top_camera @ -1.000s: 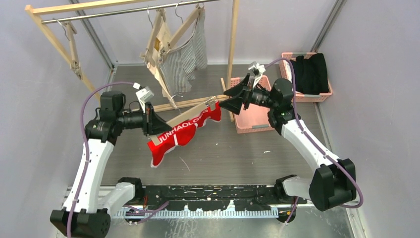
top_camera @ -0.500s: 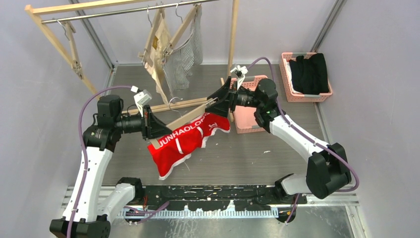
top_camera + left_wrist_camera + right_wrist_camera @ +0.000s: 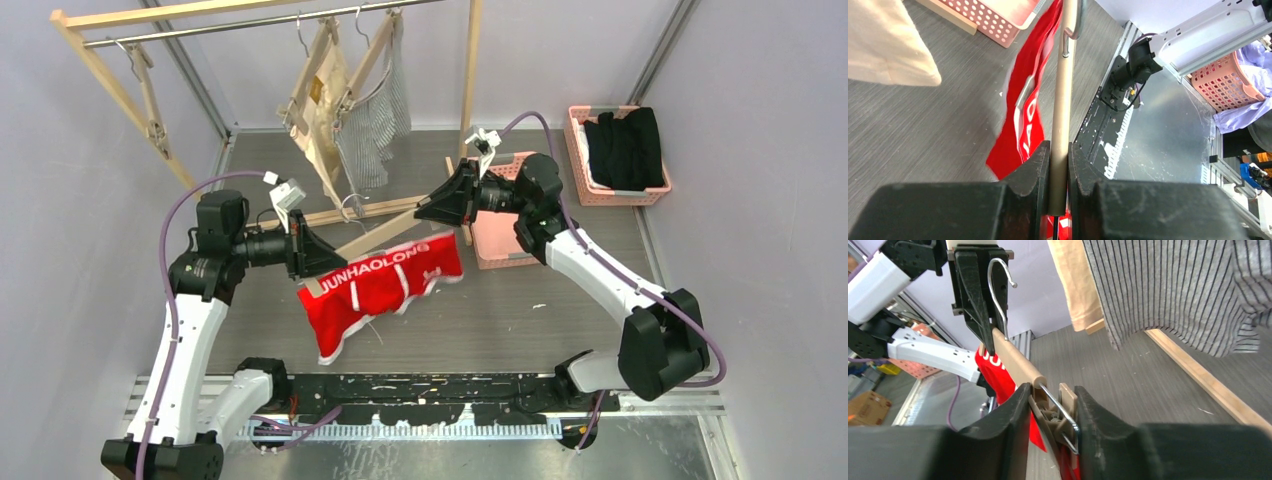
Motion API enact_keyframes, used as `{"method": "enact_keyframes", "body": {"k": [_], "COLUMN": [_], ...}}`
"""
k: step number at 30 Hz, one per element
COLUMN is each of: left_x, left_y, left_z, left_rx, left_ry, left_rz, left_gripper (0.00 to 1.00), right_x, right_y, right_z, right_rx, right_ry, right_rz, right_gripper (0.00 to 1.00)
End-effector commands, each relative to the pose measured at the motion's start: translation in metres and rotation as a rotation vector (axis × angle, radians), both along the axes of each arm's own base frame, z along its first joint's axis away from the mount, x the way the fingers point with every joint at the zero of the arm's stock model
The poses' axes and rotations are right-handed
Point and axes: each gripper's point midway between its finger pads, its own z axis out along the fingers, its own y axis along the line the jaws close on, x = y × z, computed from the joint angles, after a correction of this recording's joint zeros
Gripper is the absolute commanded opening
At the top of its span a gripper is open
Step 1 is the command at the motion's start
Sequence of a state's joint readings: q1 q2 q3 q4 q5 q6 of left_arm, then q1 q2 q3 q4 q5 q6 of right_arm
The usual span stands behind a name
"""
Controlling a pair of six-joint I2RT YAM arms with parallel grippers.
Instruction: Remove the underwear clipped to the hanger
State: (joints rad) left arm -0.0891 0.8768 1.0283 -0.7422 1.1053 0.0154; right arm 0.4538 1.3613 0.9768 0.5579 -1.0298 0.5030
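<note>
Our left gripper [image 3: 1059, 150] clenches the wooden hanger [image 3: 375, 235]; our right gripper [image 3: 1050, 395] squeezes the clip [image 3: 1060, 415] at its end. The red shorts [image 3: 385, 288] hang from it over the worktop's middle.

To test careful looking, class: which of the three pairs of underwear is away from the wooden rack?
The red pair with white lettering, clipped to a hanger held clear of the rack; the cream-beige pair and the pinstriped pair hang on it.
</note>
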Motion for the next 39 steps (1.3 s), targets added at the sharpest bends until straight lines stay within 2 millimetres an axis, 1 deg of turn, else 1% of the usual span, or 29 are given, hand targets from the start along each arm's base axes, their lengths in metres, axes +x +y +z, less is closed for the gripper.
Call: {"method": "enact_keyframes", "body": {"k": [1,2,3,4,6,7,8,10,11,12,15,19,23,26,28,31,33,35,37,38,39], "left_x": [0.008,0.010,0.012,0.014,0.019,0.021,0.023,0.025,0.027,0.031,0.038,0.045,0.055,0.060,0.061,0.060,0.060,0.061,0.060,0.060,0.060], "left_y": [-0.004,-0.004,-0.004,-0.005,-0.005,-0.005,-0.006,-0.007,-0.007,-0.007,-0.009,-0.012,-0.017,-0.024,-0.029,-0.037,-0.041,-0.045,-0.047,-0.048,-0.049], "left_z": [0.020,0.021,0.022,0.023,0.025,0.027,0.030,0.038,0.043,0.047,0.059,0.069,0.071,0.075,0.078,0.081,0.081,0.079,0.077,0.076,0.075], "left_rx": [-0.041,-0.045,-0.048,-0.051,-0.056,-0.061,-0.065,-0.083,-0.093,-0.104,-0.133,-0.137,-0.148,-0.163,-0.172,-0.187,-0.191,-0.190,-0.193,-0.196,-0.200], "left_ry": [-0.081,-0.082,-0.082,-0.083,-0.086,-0.096,-0.106,-0.131,-0.140,-0.145,-0.150,-0.184,-0.185,-0.190,-0.195,-0.197,-0.200,-0.194,-0.188,-0.186,-0.184], "left_rz": [-0.007,-0.004,-0.001,0.002,0.013,0.017,0.021,0.026,0.033,0.045,0.063,0.088,0.121,0.132,0.128,0.117,0.116,0.116,0.114,0.113,0.113], "left_gripper": [0.00,0.00,0.00,0.00,0.00,0.00,0.00,0.00,0.00,0.00,0.00,0.00,0.00,0.00,0.00,0.00,0.00,0.00,0.00,0.00,0.00], "right_x": [0.011,0.011,0.012,0.012,0.016,0.018,0.020,0.025,0.027,0.029,0.027,0.021,0.006,-0.002,-0.001,0.004,0.007,0.012,0.017,0.019,0.021], "right_y": [-0.001,-0.001,-0.002,-0.002,-0.003,-0.003,-0.004,-0.007,-0.009,-0.010,-0.010,-0.007,0.009,0.021,0.025,0.027,0.027,0.027,0.028,0.028,0.028], "right_z": [0.024,0.024,0.025,0.028,0.030,0.030,0.031,0.030,0.030,0.030,0.031,0.044,0.057,0.064,0.068,0.076,0.082,0.088,0.094,0.095,0.097], "right_rx": [0.029,0.031,0.033,0.034,0.027,0.024,0.025,0.031,0.039,0.054,0.133,0.253,0.328,0.366,0.386,0.426,0.452,0.467,0.475,0.475,0.479], "right_ry": [-0.104,-0.108,-0.113,-0.115,-0.116,-0.116,-0.115,-0.113,-0.107,-0.096,-0.051,-0.050,-0.081,-0.107,-0.111,-0.123,-0.135,-0.143,-0.149,-0.149,-0.153], "right_rz": [-0.085,-0.095,-0.100,-0.106,-0.123,-0.138,-0.160,-0.206,-0.229,-0.250,-0.252,-0.224,-0.159,-0.136,-0.133,-0.136,-0.146,-0.159,-0.175,-0.183,-0.189], "right_gripper": [0.01,0.01,0.03,0.22,0.51,0.71,0.82,0.89,0.96,0.99,1.00,1.00,0.97,0.95,0.95,0.97,0.97,0.92,0.81,0.76,0.76]}}
